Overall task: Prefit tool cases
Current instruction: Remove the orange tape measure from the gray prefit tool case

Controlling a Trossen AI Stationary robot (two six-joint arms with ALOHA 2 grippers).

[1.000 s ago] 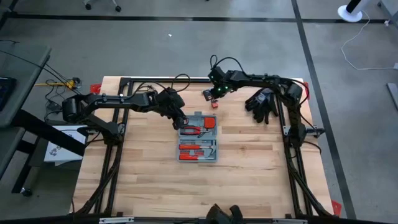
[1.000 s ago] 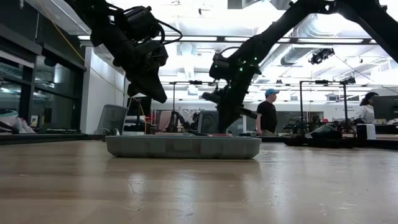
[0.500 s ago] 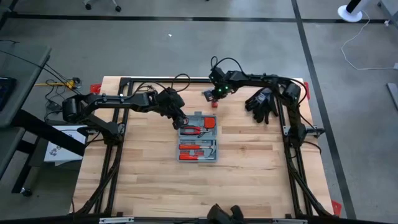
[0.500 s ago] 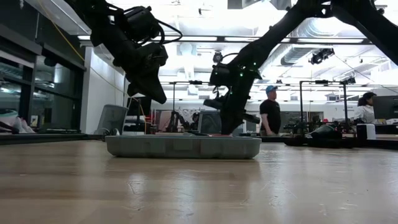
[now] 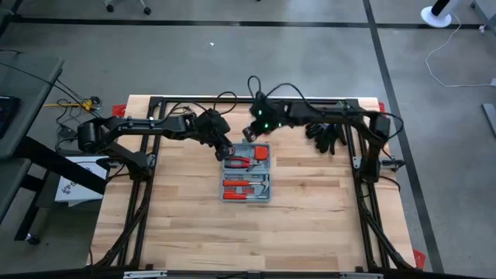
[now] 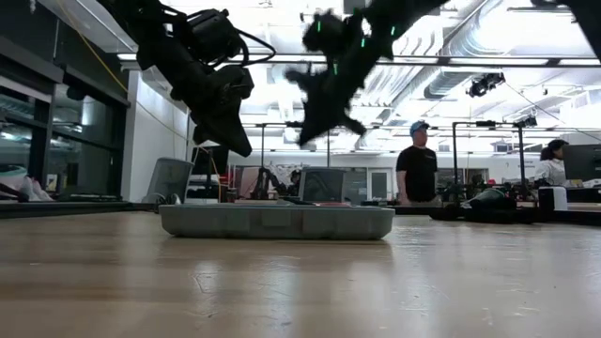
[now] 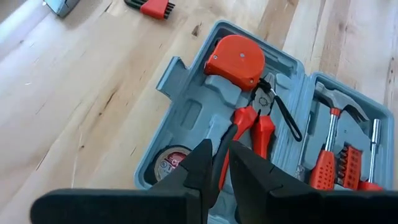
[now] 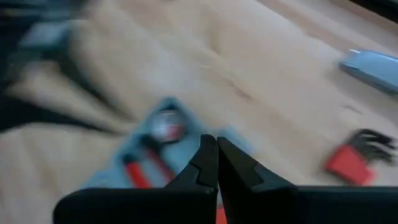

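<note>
The grey-blue tool case (image 5: pixel 246 172) lies open and flat on the wooden table, with red-handled tools in its recesses: a tape measure (image 7: pixel 236 59), pliers (image 7: pixel 256 124) and a hammer. My left gripper (image 5: pixel 227 149) hangs over the case's far left corner and slants down. Its fingers (image 7: pixel 202 165) stand a narrow gap apart with nothing between them. My right gripper (image 5: pixel 253 133) is shut and hovers above the case's far edge, blurred. In the low view both grippers are clear above the case (image 6: pixel 277 221).
A red set of hex keys (image 8: pixel 357 158) and a slim grey bar (image 8: pixel 373 62) lie on the table beyond the case's far edge. Black gloves (image 5: pixel 329 133) sit at the far right. People stand in the room behind the table.
My right gripper has swung up and toward the table's left and near side, from beside the hex keys to above the case's far edge, staying shut. The case has not moved.
</note>
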